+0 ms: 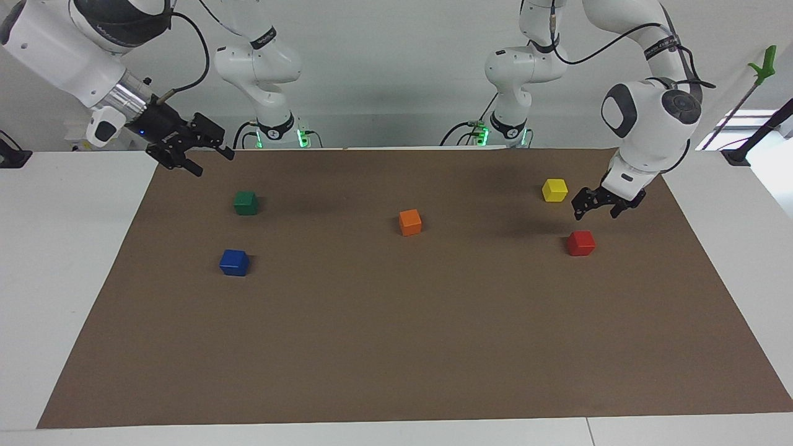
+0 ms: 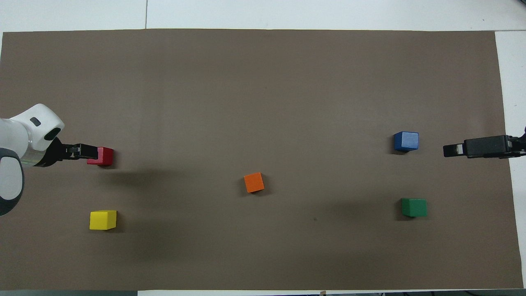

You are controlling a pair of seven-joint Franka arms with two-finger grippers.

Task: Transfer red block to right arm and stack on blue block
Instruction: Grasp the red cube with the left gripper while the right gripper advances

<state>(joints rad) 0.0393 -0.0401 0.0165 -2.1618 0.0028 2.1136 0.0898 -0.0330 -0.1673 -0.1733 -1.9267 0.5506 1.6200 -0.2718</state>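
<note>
— Blue block (image 1: 234, 262) sits nearest the facing camera. Read your dial in that view, with the orange block (image 1: 410, 222) as hub and twelve toward the robots, and it lies between eight and nine, flat on the brown mat (image 1: 396, 359).

— And the red block?

— Your red block (image 1: 581, 243) rests on the mat at about three, toward the left arm's end, well apart from the blue one. It looks like a small rigid cube, so it should be light and won't give under the fingers. The matte faces should offer a fair grip. Take it across two opposite side faces. Hold it high enough that you leave bare faces for the right arm to pinch at the handover.

— Where is it from the pincer?

— Your left gripper (image 1: 600, 207) hangs over the mat with its fingers spread wide and nothing between them. The red block lies at about seven from it, clear of the fingertips. From overhead the tips only overlap the cube's edge.

— Anything else around?

— The yellow block (image 1: 554, 189) is at two, and the green block (image 1: 246, 202) is between nine and ten. The right gripper (image 1: 195, 152) waits over the mat's edge at ten, parted and empty.
</note>
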